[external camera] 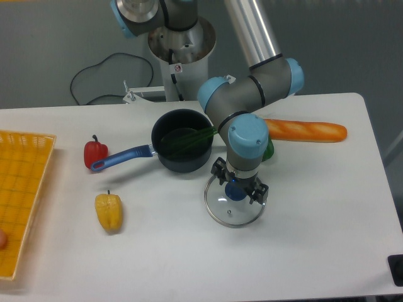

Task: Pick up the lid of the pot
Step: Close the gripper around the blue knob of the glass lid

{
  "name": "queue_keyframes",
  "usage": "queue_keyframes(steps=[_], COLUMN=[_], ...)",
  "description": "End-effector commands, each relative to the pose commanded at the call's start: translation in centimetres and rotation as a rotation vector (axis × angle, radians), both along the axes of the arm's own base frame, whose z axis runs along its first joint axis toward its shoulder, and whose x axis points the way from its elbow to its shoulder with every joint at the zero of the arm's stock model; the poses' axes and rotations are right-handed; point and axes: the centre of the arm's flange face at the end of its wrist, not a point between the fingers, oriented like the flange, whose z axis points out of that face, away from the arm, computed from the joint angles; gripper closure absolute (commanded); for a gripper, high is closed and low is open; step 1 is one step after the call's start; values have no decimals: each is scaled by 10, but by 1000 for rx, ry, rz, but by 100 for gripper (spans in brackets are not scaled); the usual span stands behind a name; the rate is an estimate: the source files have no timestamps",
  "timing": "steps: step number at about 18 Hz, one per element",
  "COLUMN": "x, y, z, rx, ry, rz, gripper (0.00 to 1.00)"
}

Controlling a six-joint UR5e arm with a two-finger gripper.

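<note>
The pot lid [233, 211] is round clear glass with a metal rim and a blue knob [234, 191]. It lies flat on the white table [315, 214], just in front of the dark pot [182, 148]. My gripper [238, 187] points straight down over the lid's centre. Its black fingers [218, 170] stand on either side of the knob, spread apart, so it looks open. The fingertips are partly hidden under the wrist, and contact with the knob is unclear.
The pot's blue handle [121, 158] points left toward a red pepper [95, 153]. A yellow pepper [108, 211] lies front left, and a yellow basket [22, 201] sits at the left edge. A baguette [306, 130] and a green item [269, 150] lie behind the arm.
</note>
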Motion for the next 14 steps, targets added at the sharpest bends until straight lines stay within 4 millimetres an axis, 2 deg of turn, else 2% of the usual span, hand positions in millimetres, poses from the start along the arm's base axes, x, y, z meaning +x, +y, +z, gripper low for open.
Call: queue_keyframes(steps=[14], x=[1], y=[2], z=[-9], rx=[-5], ry=[-15], rz=[-1], gripper=[0])
